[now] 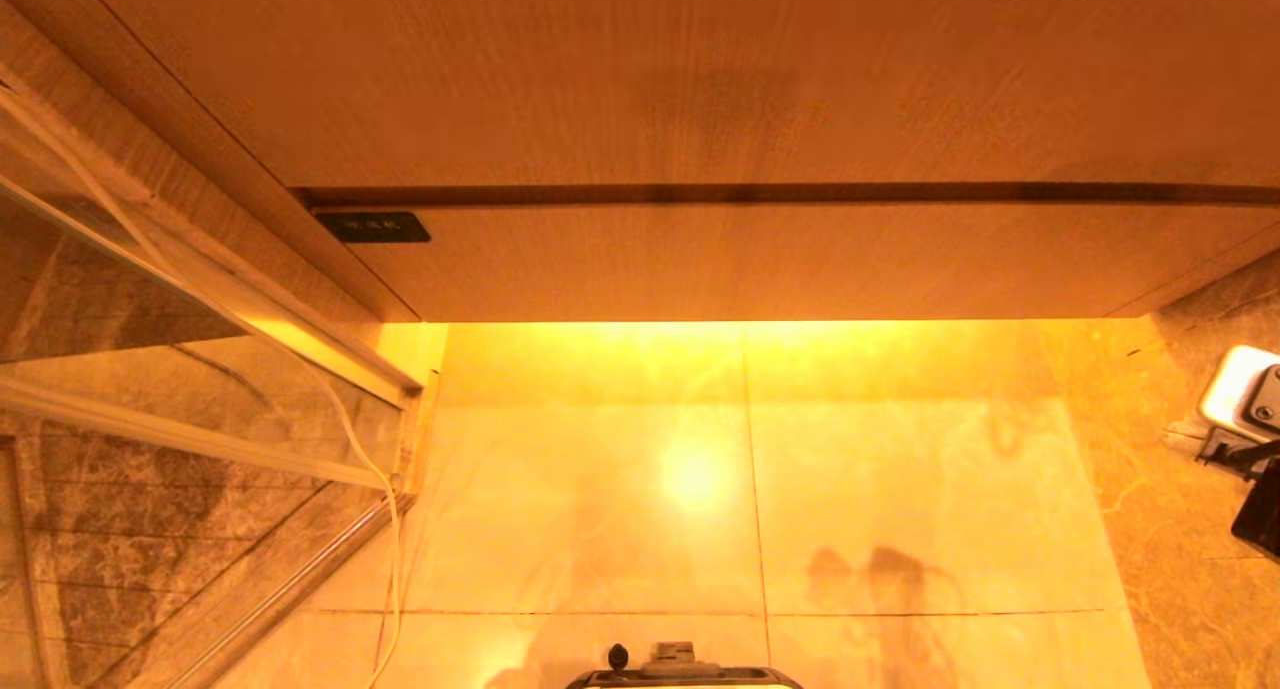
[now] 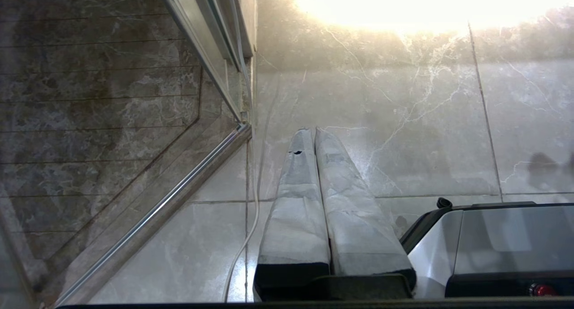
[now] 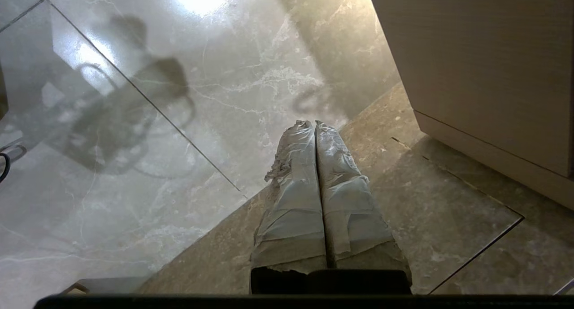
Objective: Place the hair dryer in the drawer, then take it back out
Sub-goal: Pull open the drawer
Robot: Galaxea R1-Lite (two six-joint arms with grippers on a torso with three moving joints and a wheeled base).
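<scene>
Currently the drawer (image 1: 760,259) sits flush under the countertop (image 1: 700,69), so the dryer is out of sight. Right gripper (image 3: 314,125) hangs clamped and empty over the floor (image 3: 179,98); left gripper (image 2: 312,132), pressed together too, idles.

Warm amber light under the drawer (image 1: 760,264) glares off the floor (image 1: 690,474).

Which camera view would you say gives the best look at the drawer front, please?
The head view: it shows the drawer shut under the countertop, its whole front with the small black label. The right wrist view catches only a wood-grain cabinet face, perhaps part of it; the left wrist view shows no drawer front.
</scene>
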